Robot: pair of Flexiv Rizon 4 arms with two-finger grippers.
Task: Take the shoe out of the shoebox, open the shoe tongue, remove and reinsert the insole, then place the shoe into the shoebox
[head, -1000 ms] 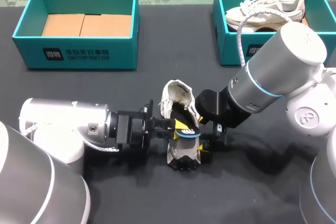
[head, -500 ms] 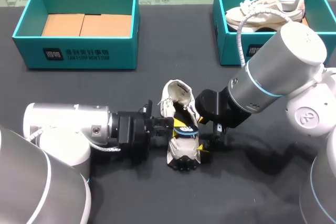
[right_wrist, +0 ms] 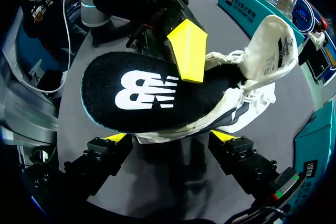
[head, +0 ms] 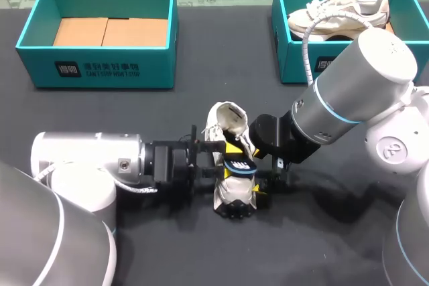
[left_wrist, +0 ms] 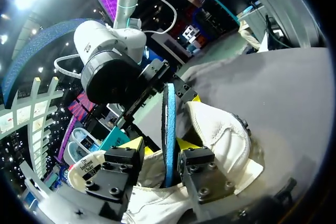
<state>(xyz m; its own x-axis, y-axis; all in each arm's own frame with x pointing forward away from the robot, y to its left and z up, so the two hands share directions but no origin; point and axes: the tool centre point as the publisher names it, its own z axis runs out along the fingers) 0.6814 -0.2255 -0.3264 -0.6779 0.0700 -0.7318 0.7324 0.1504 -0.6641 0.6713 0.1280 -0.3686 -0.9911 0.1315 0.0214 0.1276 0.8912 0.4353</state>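
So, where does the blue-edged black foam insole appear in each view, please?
Head view: black foam insole mid-table, over the white shoe.
Left wrist view: insole edge-on in the left gripper.
Right wrist view: insole's black face above the shoe.
Shared landmark: white shoe.

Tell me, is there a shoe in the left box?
No, the left box holds only brown cardboard on its floor.

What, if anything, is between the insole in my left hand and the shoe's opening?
Nothing visible. The insole, pinched in the left hand, lies over the opening of the shoe, with the tongue folded back upright, clear of it. The right hand grips the shoe's sides.
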